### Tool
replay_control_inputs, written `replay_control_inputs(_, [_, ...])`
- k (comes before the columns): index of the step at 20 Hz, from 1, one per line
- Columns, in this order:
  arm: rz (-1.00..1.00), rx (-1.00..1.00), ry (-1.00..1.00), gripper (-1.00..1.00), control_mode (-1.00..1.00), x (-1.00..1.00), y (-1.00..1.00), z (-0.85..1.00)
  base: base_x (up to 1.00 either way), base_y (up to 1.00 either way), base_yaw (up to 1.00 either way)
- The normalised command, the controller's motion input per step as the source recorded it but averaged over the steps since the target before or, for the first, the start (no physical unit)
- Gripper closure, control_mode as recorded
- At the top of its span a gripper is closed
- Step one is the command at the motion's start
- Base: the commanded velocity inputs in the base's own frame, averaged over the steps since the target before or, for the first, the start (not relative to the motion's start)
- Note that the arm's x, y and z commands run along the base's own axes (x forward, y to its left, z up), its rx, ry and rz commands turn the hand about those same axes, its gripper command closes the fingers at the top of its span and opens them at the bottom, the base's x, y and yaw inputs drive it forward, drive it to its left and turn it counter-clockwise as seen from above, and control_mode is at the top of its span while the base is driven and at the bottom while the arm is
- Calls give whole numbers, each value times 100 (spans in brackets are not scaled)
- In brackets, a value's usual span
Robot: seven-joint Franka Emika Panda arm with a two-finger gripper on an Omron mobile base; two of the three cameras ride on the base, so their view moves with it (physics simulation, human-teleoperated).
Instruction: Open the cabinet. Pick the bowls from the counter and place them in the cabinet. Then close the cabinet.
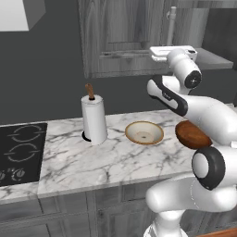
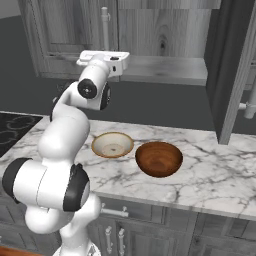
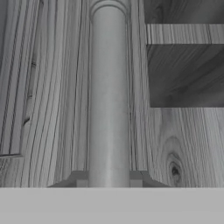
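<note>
Pincer set on either side of the silver bar handle of the left cabinet door, fingertips pressed against its sides in the hand view; clenched on the handle, judged a grasp meant for pulling this door open. Arm reaches up and forward from the base, hand level with the cabinet's lower edge. Right door already stands swung out, grey shelf bare behind it, so the left door looks like the remaining one to open. Below, on the marble tabletop, both bowls wait untouched: the cream bowl with tan rim, upright, and just beside it the deeper reddish-brown bowl, upright, nearer the front edge. Both lie well below the pincer, apart from it. Farther left on the tabletop, a paper towel roll stands upright, and beyond that the black cooktop. Placing step not yet begun.
</note>
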Motion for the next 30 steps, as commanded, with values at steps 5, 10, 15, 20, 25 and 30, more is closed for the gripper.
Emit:
replay_control_inputs(5, [0, 0, 6, 100, -100, 51, -3, -6, 0, 0, 0])
replay_control_inputs(10, [4, 0, 12, 100, -100, 88, 0, -29, 0, 0, 0])
replay_control_inputs(15, [10, 0, 2, 100, -100, 87, 0, -53, 0, 0, 0])
replay_control_inputs(20, [6, 0, -9, 100, -100, -65, 8, -13, 0, 0, 0])
replay_control_inputs(25, [0, 0, -18, 100, -100, -100, 90, 0, 0, 0, 0])
replay_control_inputs(30, [4, 0, 9, 100, -100, -90, 100, 12, 0, 0, 0])
